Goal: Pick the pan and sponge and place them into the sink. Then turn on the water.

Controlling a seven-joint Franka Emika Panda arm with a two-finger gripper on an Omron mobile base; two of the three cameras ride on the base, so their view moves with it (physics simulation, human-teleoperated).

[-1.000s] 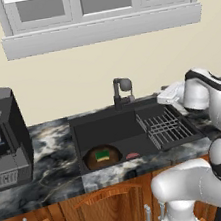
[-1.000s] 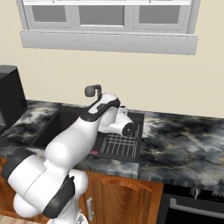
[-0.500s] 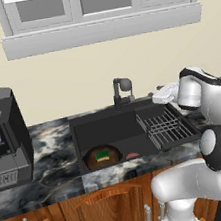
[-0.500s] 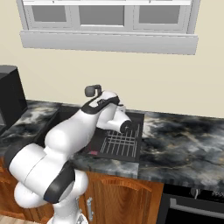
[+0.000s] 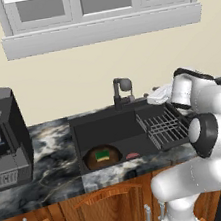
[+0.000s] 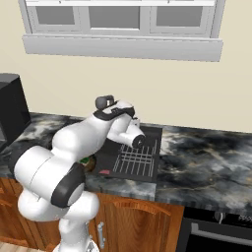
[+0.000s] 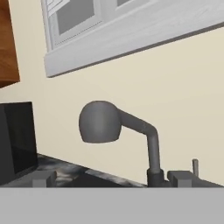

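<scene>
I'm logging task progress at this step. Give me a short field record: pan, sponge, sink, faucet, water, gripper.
pan: in the sink, front left corner
sponge: lying in the pan
sink rack: right half of the basin
faucet: behind the sink, spout facing the hand camera
water: no stream visible
gripper: open, holding nothing, beside the faucet at the sink's back right
left to do: turn on the water

Marbled stone counter (image 5: 52, 142) looks polished; sink (image 5: 105, 128) matt black; faucet (image 7: 116, 124) dull grey metal; rack (image 5: 160, 125) thin dark wire; cabinets (image 5: 64, 218) glossy brown wood
</scene>
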